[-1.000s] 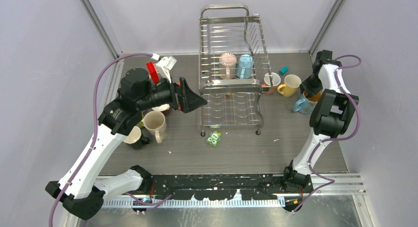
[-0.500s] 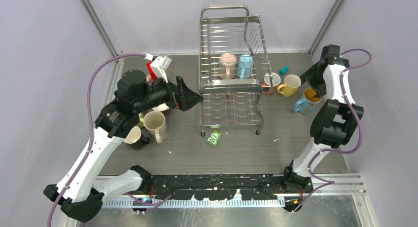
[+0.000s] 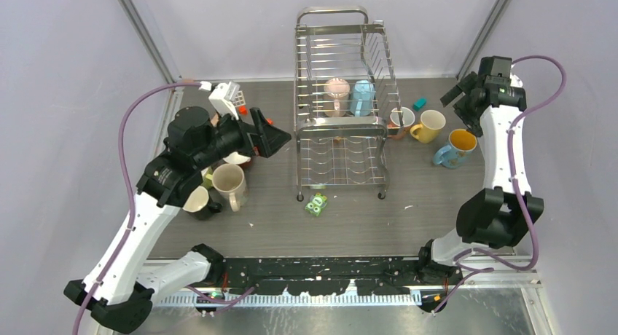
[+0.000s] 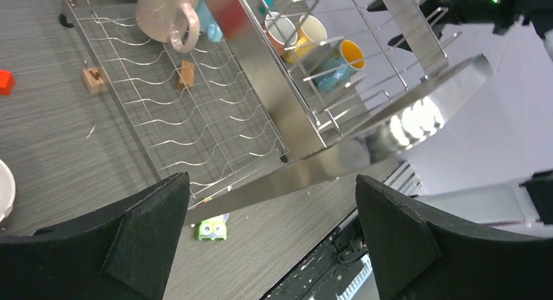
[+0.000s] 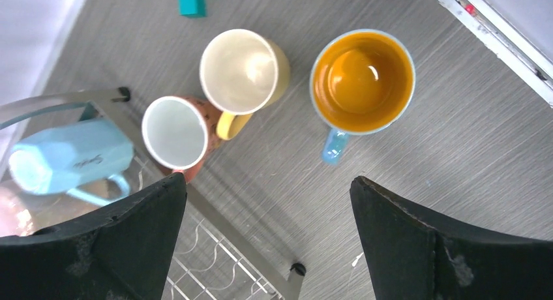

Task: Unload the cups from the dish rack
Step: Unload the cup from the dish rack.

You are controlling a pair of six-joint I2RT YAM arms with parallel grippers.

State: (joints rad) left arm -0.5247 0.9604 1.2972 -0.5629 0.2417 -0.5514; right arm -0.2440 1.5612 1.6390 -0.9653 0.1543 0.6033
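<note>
The silver wire dish rack (image 3: 339, 125) stands mid-table. On its upper tier are two cups, a pale pink one (image 3: 336, 92) and a light blue one (image 3: 362, 95). Right of the rack, a salmon cup (image 3: 401, 119), a yellow cup (image 3: 429, 124) and a blue cup with an orange inside (image 3: 458, 144) stand upright on the table. My right gripper (image 3: 455, 95) hangs open above them, holding nothing; in its wrist view the blue cup (image 5: 362, 78) lies ahead of the open jaws. My left gripper (image 3: 280, 136) is open and empty, just left of the rack.
A cream cup (image 3: 229, 182), a black cup (image 3: 198, 201) and others cluster under my left arm. A green packet (image 3: 316, 204) lies in front of the rack and a teal block (image 3: 419, 103) behind the right cups. Small toy blocks (image 4: 94, 79) lie under the rack.
My right gripper has opened, let go of the blue and orange cup, and risen back toward the far right corner. My left arm has drawn slightly left.
</note>
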